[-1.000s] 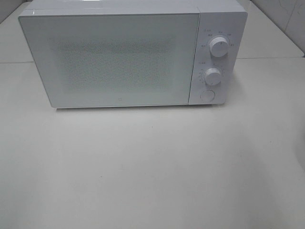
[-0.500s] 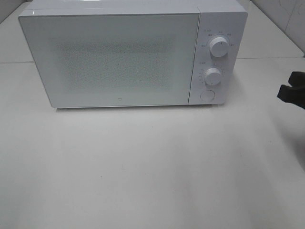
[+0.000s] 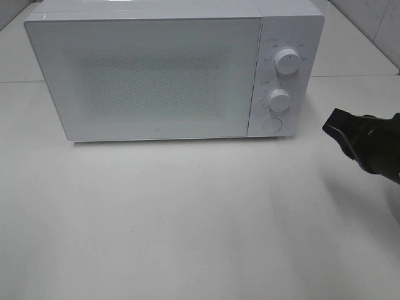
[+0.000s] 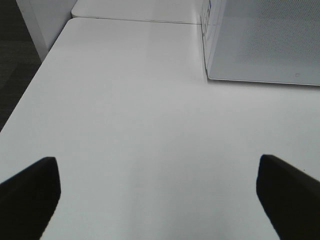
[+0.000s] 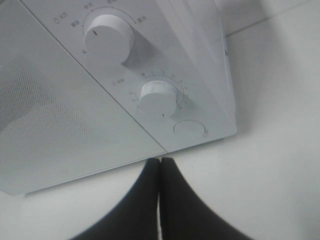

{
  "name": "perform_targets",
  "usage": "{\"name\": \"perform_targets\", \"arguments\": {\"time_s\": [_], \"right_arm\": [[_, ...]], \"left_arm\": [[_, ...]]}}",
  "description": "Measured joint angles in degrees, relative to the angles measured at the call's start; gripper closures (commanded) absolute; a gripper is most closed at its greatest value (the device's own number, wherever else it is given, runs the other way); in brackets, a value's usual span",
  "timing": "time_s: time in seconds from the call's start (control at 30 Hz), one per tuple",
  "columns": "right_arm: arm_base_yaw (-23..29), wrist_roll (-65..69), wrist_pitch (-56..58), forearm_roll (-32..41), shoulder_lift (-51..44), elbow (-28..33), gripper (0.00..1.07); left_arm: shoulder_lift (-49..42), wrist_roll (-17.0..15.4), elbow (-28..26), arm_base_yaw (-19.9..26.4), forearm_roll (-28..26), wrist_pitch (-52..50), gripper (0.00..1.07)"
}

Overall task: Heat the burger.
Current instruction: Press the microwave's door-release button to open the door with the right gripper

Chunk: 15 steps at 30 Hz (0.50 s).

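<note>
A white microwave (image 3: 156,75) stands at the back of the table with its door closed. The burger is out of view. My right gripper (image 3: 334,125) comes in from the right edge, shut and empty, its tip a short way right of the round button (image 3: 271,125) under the two knobs. The right wrist view shows its fingers (image 5: 159,172) pressed together just below the button (image 5: 190,129), pointing at the microwave's control panel (image 5: 150,97). In the left wrist view my left gripper (image 4: 160,192) stands wide open over bare table, with the microwave's corner (image 4: 265,45) further off.
The upper knob (image 3: 287,61) and lower knob (image 3: 279,100) sit on the panel at the microwave's right. The white table (image 3: 200,219) stretches in front of it. A dark floor strip (image 4: 15,60) lies past the table's edge in the left wrist view.
My right gripper has come in from the right edge and moved leftward toward the microwave's control panel. The microwave has not moved.
</note>
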Motion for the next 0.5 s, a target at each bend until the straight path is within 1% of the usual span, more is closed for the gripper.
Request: {"name": "perform_targets", "arguments": {"time_s": [0.03, 0.07, 0.1, 0.13, 0.17, 0.2, 0.23, 0.27, 0.3, 0.33, 0.37, 0.4, 0.5], "right_arm": [[0.0, 0.0, 0.0, 0.0, 0.0, 0.0, 1.07], [3.15, 2.18, -0.29, 4.18, 1.95, 0.0, 1.07], [4.35, 3.21, -0.69, 5.96, 2.86, 0.0, 1.07], [4.35, 3.21, -0.69, 5.96, 2.86, 0.0, 1.07], [7.16, 5.44, -2.35, 10.03, 5.16, -0.06, 1.07], [8.19, 6.53, -3.21, 11.52, 6.13, -0.06, 1.07], [8.19, 6.53, -3.21, 11.52, 6.13, -0.06, 1.07], [10.2, 9.74, -5.04, 15.01, 8.42, -0.11, 1.07], [11.17, 11.92, -5.84, 16.73, 9.68, -0.11, 1.07], [11.17, 11.92, -5.84, 16.73, 9.68, -0.11, 1.07], [12.55, 15.7, -6.99, 19.65, 12.03, -0.29, 1.07], [12.95, 17.7, -7.45, 20.8, 13.06, -0.57, 1.07], [13.35, 21.08, -7.96, 21.94, 14.5, -1.55, 1.07]], "left_arm": [[0.0, 0.0, 0.0, 0.0, 0.0, 0.0, 0.06], [0.0, 0.0, 0.0, 0.0, 0.0, 0.0, 0.06], [0.0, 0.0, 0.0, 0.0, 0.0, 0.0, 0.06], [0.0, 0.0, 0.0, 0.0, 0.0, 0.0, 0.06], [0.0, 0.0, 0.0, 0.0, 0.0, 0.0, 0.06], [0.0, 0.0, 0.0, 0.0, 0.0, 0.0, 0.06], [0.0, 0.0, 0.0, 0.0, 0.0, 0.0, 0.06], [0.0, 0.0, 0.0, 0.0, 0.0, 0.0, 0.06], [0.0, 0.0, 0.0, 0.0, 0.0, 0.0, 0.06], [0.0, 0.0, 0.0, 0.0, 0.0, 0.0, 0.06], [0.0, 0.0, 0.0, 0.0, 0.0, 0.0, 0.06], [0.0, 0.0, 0.0, 0.0, 0.0, 0.0, 0.06], [0.0, 0.0, 0.0, 0.0, 0.0, 0.0, 0.06]]}}
